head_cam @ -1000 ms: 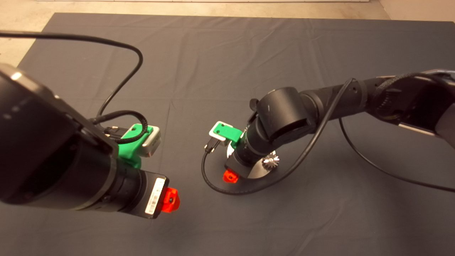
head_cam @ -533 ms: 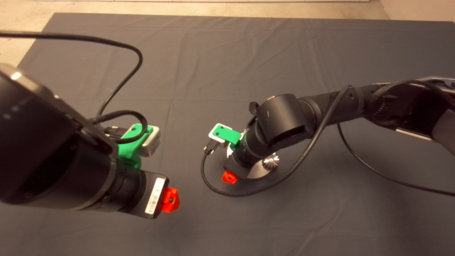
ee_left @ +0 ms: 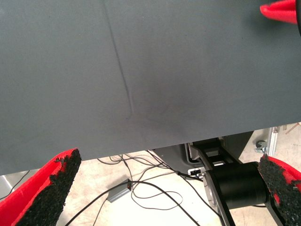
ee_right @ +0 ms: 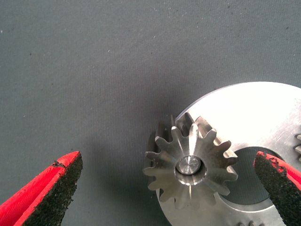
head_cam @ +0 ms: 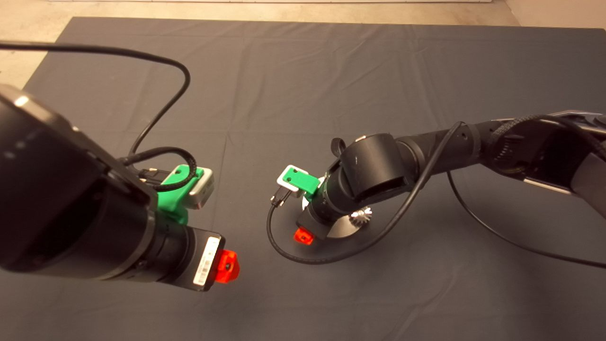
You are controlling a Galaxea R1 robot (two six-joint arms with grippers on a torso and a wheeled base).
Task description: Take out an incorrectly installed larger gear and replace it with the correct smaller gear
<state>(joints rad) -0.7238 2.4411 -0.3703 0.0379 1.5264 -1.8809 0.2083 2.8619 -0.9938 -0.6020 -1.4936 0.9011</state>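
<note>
The right gripper (ee_right: pixel 167 159) hangs wide open and empty, straddling a small dull-grey toothed gear with a pale centre pin (ee_right: pixel 190 167) on a round bright metal base plate (ee_right: pixel 244 113). The pinned gear sits closer to one pad. The bright silvery-white larger gear is not plainly visible. Only a few teeth (ee_right: pixel 297 143) show beyond that same finger, so the claw probably has to shift that way. The left gripper (ee_left: pixel 164 160), also open and empty, waits well apart.

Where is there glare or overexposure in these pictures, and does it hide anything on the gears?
Right wrist view: the round metal plate is blown out to near white, its surface detail lost, while the small gear with a pale pin on it stays crisp, teeth readable. Head view: the plate is mostly hidden under the right end effector, and another small gear glints. Left wrist view: even light on the mat, no glare.
</note>
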